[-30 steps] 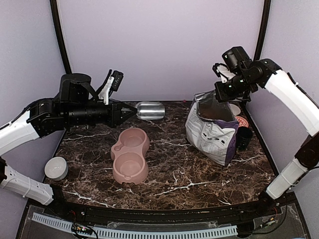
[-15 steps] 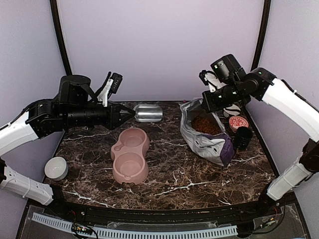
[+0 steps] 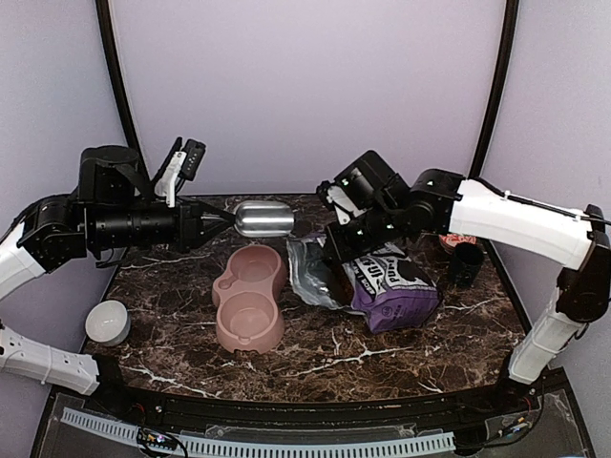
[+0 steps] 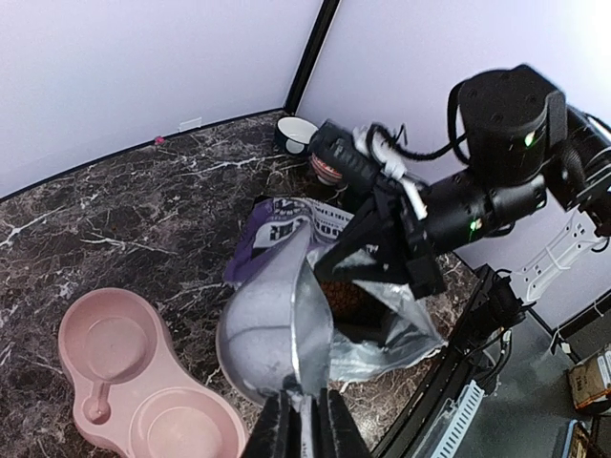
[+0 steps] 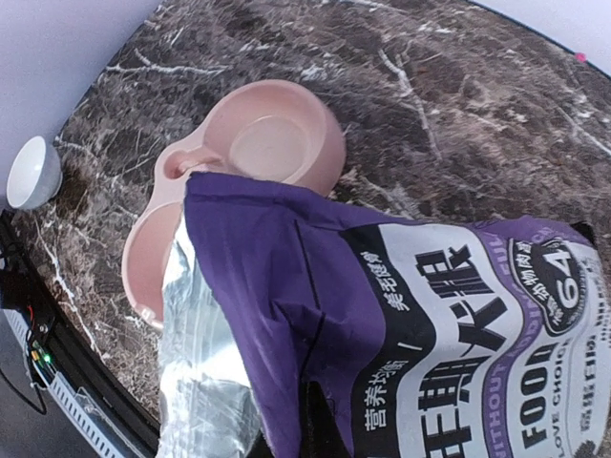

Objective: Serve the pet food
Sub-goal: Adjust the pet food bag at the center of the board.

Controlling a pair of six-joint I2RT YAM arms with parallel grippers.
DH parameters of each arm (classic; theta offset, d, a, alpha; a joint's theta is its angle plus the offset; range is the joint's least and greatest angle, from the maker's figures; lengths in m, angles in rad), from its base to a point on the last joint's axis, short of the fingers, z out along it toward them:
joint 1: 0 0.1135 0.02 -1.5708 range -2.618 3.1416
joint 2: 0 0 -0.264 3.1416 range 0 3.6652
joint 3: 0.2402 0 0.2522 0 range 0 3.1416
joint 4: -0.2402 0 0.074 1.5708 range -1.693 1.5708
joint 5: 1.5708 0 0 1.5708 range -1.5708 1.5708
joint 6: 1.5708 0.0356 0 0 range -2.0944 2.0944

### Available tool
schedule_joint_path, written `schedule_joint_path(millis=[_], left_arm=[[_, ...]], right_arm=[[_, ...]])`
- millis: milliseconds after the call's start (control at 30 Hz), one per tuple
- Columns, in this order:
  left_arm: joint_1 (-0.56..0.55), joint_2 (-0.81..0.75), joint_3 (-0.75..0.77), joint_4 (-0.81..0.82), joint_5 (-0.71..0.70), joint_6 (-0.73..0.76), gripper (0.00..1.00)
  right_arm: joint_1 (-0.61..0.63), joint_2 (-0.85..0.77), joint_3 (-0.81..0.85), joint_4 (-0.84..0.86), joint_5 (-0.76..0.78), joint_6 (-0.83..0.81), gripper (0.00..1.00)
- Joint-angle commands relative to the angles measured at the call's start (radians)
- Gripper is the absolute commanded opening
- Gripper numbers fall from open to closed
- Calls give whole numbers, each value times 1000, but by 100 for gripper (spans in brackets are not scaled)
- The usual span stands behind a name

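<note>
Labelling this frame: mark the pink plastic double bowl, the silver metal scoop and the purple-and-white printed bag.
Pink plastic double bowl [image 3: 250,322]: top view, near basin floor.
Silver metal scoop [image 3: 263,218]: top view, rounded body.
Purple-and-white printed bag [image 3: 396,286]: top view, purple face.

pet food [image 4: 342,298]: mostly hidden inside bag [image 5: 430,315] | right wrist view: bag cropped, right jaws visible in front of it

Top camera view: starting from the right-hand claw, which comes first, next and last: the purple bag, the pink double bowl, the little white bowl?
1. Purple bag: held at its open edge by the right gripper.
2. Pink double bowl: to the gripper's left, mid-table.
3. Little white bowl: far left edge of the table.
</note>
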Motion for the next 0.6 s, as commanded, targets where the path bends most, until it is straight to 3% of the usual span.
schedule_joint_path(millis=[0,567], left_arm=[[4,-61,-47,-33,-23,-26,0],[4,-66,-200,-36,-27,-92,0]], right_arm=[[37,53,-56,52,7,39,0],[116,126,-346,248,-41,116,0]])
